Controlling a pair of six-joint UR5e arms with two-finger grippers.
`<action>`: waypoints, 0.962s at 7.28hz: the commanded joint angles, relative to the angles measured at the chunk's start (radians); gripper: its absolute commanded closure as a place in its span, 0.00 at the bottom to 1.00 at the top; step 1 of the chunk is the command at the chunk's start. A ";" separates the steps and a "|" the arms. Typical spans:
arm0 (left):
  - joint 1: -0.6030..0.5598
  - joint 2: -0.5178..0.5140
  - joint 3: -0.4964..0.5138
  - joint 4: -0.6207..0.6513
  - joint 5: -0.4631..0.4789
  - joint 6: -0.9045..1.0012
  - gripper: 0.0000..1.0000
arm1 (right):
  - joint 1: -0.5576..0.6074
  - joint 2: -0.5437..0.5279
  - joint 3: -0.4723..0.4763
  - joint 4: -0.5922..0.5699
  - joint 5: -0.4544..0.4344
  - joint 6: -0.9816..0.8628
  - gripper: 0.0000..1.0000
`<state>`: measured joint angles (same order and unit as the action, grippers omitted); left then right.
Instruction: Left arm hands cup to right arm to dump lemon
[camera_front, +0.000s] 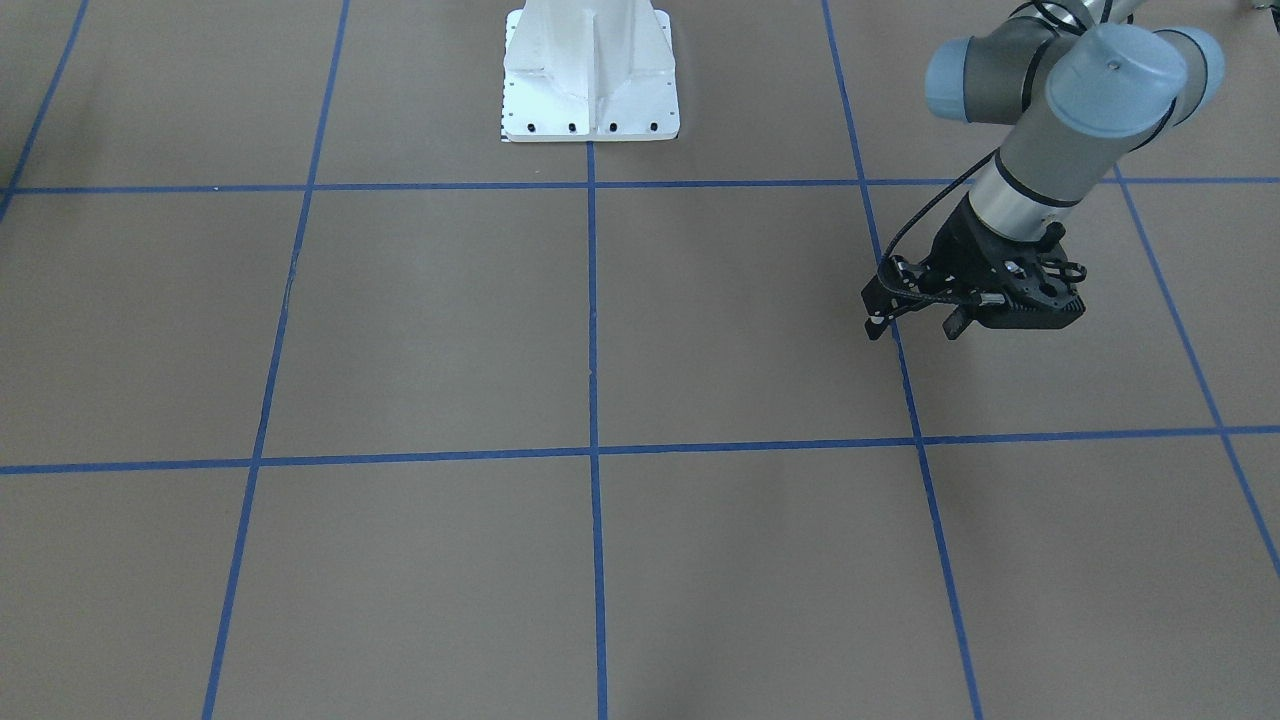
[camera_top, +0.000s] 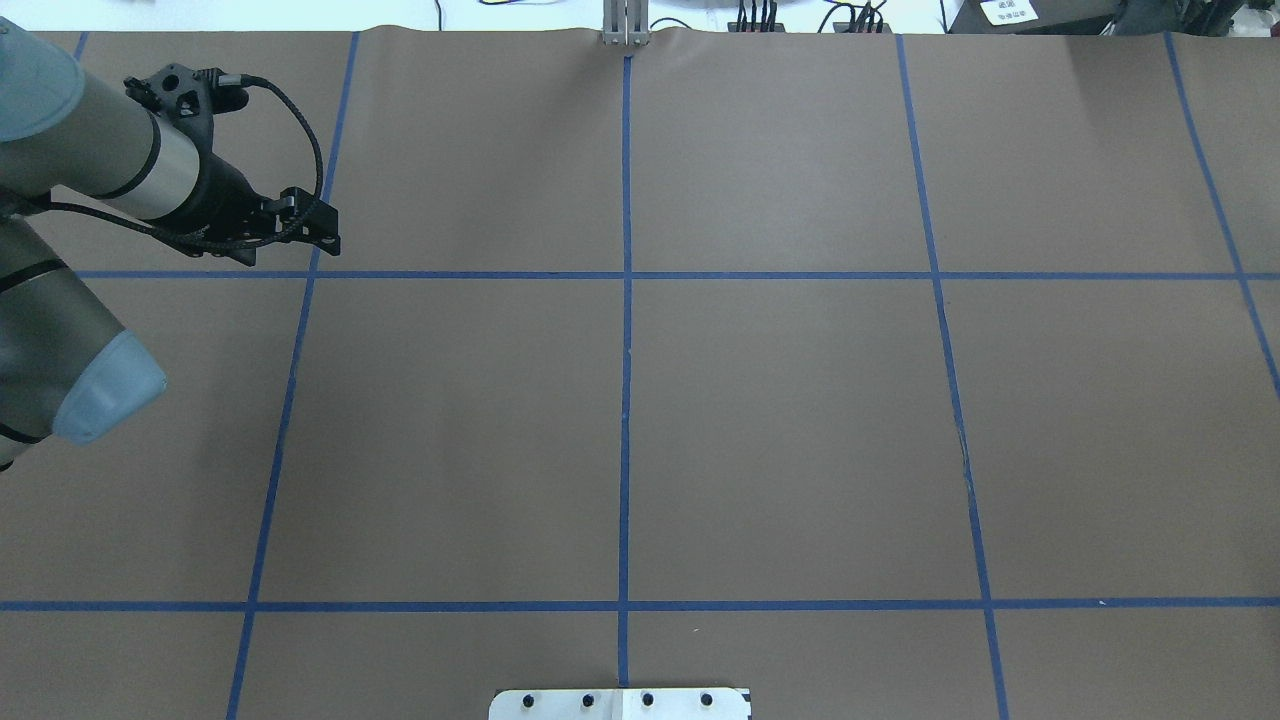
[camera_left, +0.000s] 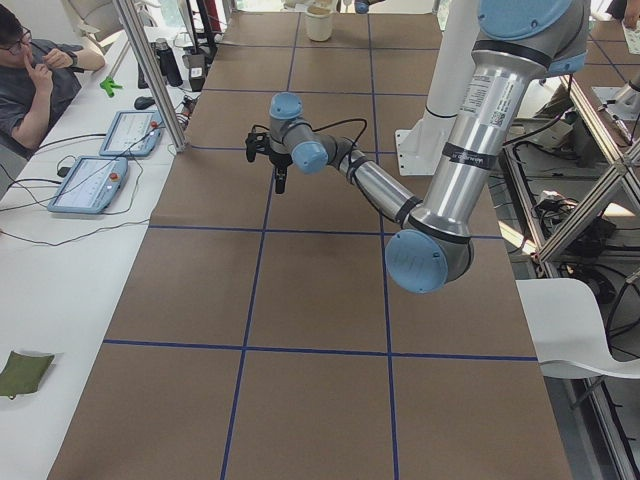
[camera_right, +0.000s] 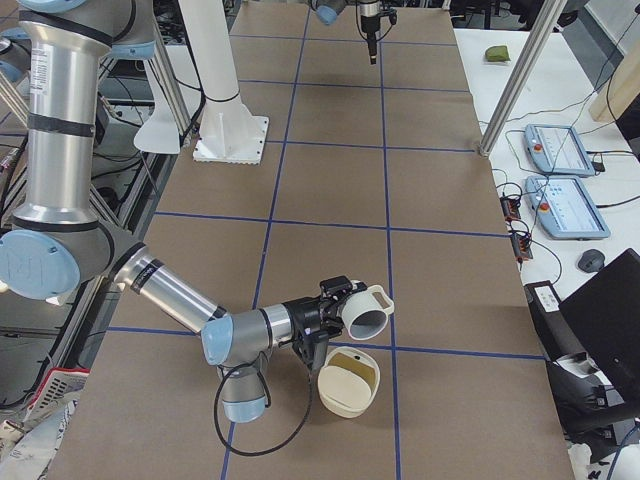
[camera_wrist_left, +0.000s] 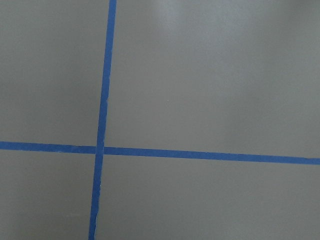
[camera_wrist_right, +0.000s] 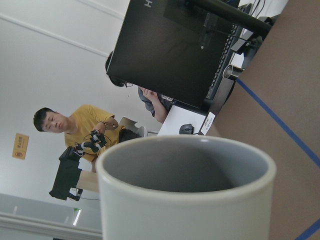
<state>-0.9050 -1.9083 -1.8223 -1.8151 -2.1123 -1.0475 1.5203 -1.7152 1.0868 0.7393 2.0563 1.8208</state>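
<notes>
The cream-white cup (camera_right: 366, 311) lies on its side in the air at the tip of my right gripper (camera_right: 335, 310), mouth towards the table's end. In the right wrist view the cup (camera_wrist_right: 185, 200) fills the lower frame and its grey inside shows nothing in it. The gripper's fingers do not show there. Just below the cup stands a cream bowl (camera_right: 349, 381) with a tan inside. I cannot make out the lemon in any view. My left gripper (camera_front: 915, 326) hangs open and empty over a blue tape line, far from the cup; it also shows in the overhead view (camera_top: 318, 232).
The white robot pedestal (camera_front: 591, 80) stands at the table's middle rear. Blue tape lines (camera_wrist_left: 102, 100) grid the brown table. Tablets (camera_right: 556, 150) and a green pouch (camera_left: 24, 370) lie on side benches. A black monitor (camera_wrist_right: 175, 45) and two people are beyond the table's end.
</notes>
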 joint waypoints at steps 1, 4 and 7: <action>0.000 0.002 0.000 -0.001 -0.002 0.000 0.00 | -0.002 -0.001 0.075 -0.065 0.039 -0.264 0.98; 0.000 0.002 -0.014 -0.001 -0.008 0.000 0.00 | -0.009 0.005 0.316 -0.440 0.062 -0.597 0.98; 0.000 0.003 -0.012 -0.003 -0.012 -0.002 0.00 | -0.046 0.147 0.395 -0.814 0.044 -0.951 0.97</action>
<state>-0.9055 -1.9054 -1.8355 -1.8165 -2.1232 -1.0486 1.5001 -1.6314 1.4648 0.0640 2.1134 1.0265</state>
